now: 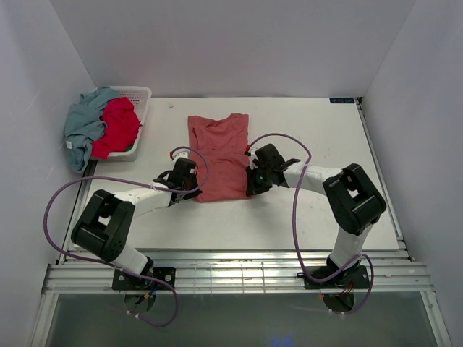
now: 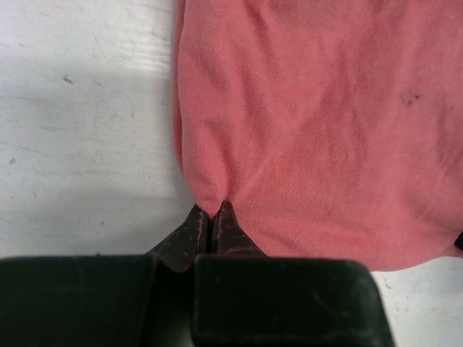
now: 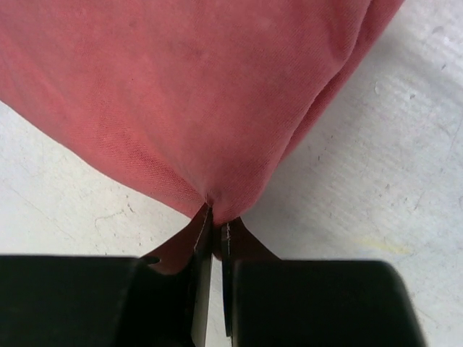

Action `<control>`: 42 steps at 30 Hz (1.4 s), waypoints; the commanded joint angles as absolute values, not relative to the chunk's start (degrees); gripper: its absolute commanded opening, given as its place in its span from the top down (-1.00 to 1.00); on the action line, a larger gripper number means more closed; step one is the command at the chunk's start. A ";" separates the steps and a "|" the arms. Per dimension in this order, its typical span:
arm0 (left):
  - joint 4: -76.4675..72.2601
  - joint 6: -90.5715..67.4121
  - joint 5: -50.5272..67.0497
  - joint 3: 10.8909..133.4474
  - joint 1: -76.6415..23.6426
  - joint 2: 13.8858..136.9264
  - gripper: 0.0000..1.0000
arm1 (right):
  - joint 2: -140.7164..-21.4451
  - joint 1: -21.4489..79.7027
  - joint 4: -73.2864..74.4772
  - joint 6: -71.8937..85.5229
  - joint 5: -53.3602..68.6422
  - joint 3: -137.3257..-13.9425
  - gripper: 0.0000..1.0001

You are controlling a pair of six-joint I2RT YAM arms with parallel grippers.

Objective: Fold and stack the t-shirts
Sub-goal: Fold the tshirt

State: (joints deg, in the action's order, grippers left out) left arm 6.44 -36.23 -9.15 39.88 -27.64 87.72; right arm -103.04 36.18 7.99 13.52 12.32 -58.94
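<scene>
Salmon-red t-shirt (image 1: 219,155), soft matte cotton in a long narrow panel, lies flat mid-table. Left gripper (image 2: 210,217) and right gripper (image 3: 215,224) each pinch a near hem corner, at 7 and 5 o'clock. The likely next move is to lift both corners evenly toward the collar at 12. A crimson shirt (image 1: 118,126) and a grey-blue shirt (image 1: 83,123) sit crumpled in the white lattice basket (image 1: 142,92) at 10 o'clock.
</scene>
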 commanded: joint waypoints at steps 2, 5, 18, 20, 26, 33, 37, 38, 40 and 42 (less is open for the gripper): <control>20.91 -35.94 -3.43 36.39 -29.79 87.72 1.00 | -97.66 36.91 17.03 11.08 12.30 -57.22 0.85; 23.90 -36.56 -3.08 36.30 -31.20 84.48 1.00 | -94.50 37.26 19.42 11.07 12.74 -55.90 0.85; 31.04 -36.04 -12.82 60.27 -31.64 79.62 1.00 | -92.37 37.62 24.44 10.28 6.24 -68.99 0.84; 29.36 -35.60 -14.32 61.26 -31.64 80.15 1.00 | -93.60 37.62 23.56 10.02 5.02 -70.57 0.84; 22.69 -35.51 -18.72 61.26 -30.94 81.65 1.00 | -97.90 37.62 20.31 9.14 0.63 -76.72 0.84; 14.77 -34.90 -20.83 60.12 -29.54 83.93 1.00 | -104.50 37.36 18.99 6.77 -5.36 -86.04 0.85; 10.21 -33.49 -20.30 60.20 -28.48 85.69 1.00 | -108.27 36.74 19.07 5.89 -6.59 -90.96 0.85; 9.85 -33.31 -20.30 60.47 -28.30 86.13 1.00 | -108.72 36.56 19.07 5.71 -6.94 -92.62 0.85; 8.44 -32.79 -19.78 60.73 -28.30 86.57 1.00 | -109.25 36.56 18.98 5.45 -7.47 -93.95 0.84; 5.99 -32.43 -19.60 59.60 -28.21 85.96 1.00 | -109.69 36.47 18.46 5.36 -8.70 -95.10 0.84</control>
State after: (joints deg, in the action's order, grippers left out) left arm 11.97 -33.87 -18.87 60.34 -28.56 87.33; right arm -109.84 36.80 21.63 6.68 -5.67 -91.61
